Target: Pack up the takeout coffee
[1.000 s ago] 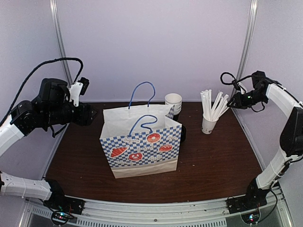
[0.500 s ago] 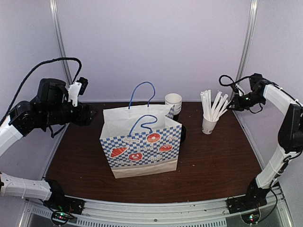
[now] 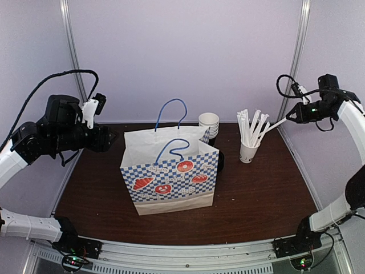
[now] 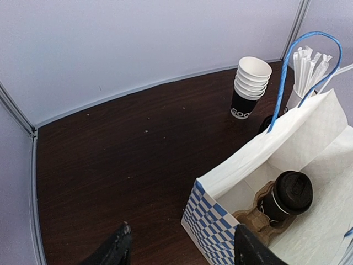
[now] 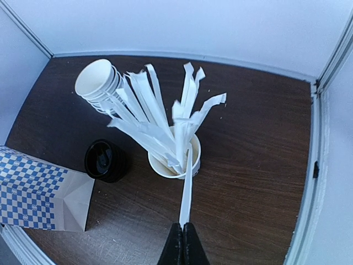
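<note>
The takeout coffee (image 4: 288, 197), a black cup with a black sip lid, sits in a brown cardboard carrier (image 4: 255, 223) inside the checkered paper bag (image 3: 169, 177). My left gripper (image 4: 182, 245) is open and empty, held high to the left of the bag (image 4: 220, 218). My right gripper (image 5: 183, 234) is shut on a white wrapped straw (image 5: 187, 187), whose far end is still in the white cup of straws (image 5: 172, 160). In the top view the right gripper (image 3: 292, 114) is up at the right and the straw (image 3: 274, 126) slants down to the cup (image 3: 247, 152).
A stack of empty cups (image 3: 209, 124) stands behind the bag; it also shows in the left wrist view (image 4: 249, 88). A short black stack of bare lids (image 5: 105, 160) lies right of the bag. White walls close the table's back and sides.
My right gripper has closed on a straw and pulled up and to the right, drawing the straw partly out. The straw cup has shifted slightly left. The left arm has not moved.
</note>
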Robot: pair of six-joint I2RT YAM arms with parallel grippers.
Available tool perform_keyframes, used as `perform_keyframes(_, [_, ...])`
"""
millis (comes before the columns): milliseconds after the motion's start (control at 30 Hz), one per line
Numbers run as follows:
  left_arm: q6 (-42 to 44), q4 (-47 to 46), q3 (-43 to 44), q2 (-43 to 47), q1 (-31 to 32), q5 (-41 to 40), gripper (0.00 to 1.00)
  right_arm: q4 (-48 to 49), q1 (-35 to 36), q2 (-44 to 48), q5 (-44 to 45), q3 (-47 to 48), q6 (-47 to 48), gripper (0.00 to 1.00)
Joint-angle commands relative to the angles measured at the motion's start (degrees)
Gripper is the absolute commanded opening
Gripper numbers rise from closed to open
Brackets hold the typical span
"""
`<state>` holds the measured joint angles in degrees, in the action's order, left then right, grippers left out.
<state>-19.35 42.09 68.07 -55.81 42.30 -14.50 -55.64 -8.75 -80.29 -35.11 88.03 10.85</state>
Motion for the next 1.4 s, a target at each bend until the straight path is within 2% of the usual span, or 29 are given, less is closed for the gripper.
perform_keyframes(0, [1.77, -0.86, 0.93, -0.43, -0.20, -0.96, 0.64, -5.77, -0.21, 4.88, 4.57, 4.04, 2.30, 0.00])
perform_keyframes(233, [2.04, -1.25, 1.85, -1.84, -0.20, 0.00, 0.64, -10.54, -0.21, 9.97, 15.35, 10.46, 4.17, 0.00])
perform_keyframes(333, [1.96, -1.86, 1.54, -1.81, -0.20, -0.10, 0.64, -10.27, -0.21, 12.02, 15.18, 12.30, 5.08, 0.00])
perform_keyframes(533, [1.70, -1.60, 3.76, -0.75, -0.21, 1.70, 0.64, -6.59, -0.17, 11.78, 8.42, 17.20, 2.10, 0.00])
perform_keyframes(700, [0.66, -0.20, 4.33, 1.35, -0.27, 0.75, 0.64, -4.79, 1.09, 7.19, -12.83, 23.31, -1.54, 0.00])
perform_keyframes(800, [0.01, 1.09, 3.89, 3.18, -0.20, -0.28, 0.64, -5.41, 7.01, 4.53, -18.48, 27.71, -0.96, 0.00])
perform_keyframes(1000, [-1.64, 3.35, 2.85, 6.86, -0.25, -2.42, 0.64, -10.45, 23.64, 1.20, -19.59, 33.37, 7.90, 0.00])
perform_keyframes(1100, [-2.77, 4.00, 1.98, 8.47, -0.21, -2.99, 0.63, -16.82, 31.52, -2.23, -20.34, 37.38, 13.90, 0.00])
perform_keyframes(1267, [-4.77, 6.06, 2.07, 9.30, -0.20, -1.66, 0.63, -20.30, 45.57, -8.26, -9.84, 41.84, 18.91, 0.00])
perform_keyframes(1367, [-5.26, 7.73, 2.78, 9.40, -0.25, -1.51, 0.62, -19.95, 52.62, -12.92, -0.10, 43.08, 20.90, 0.00])
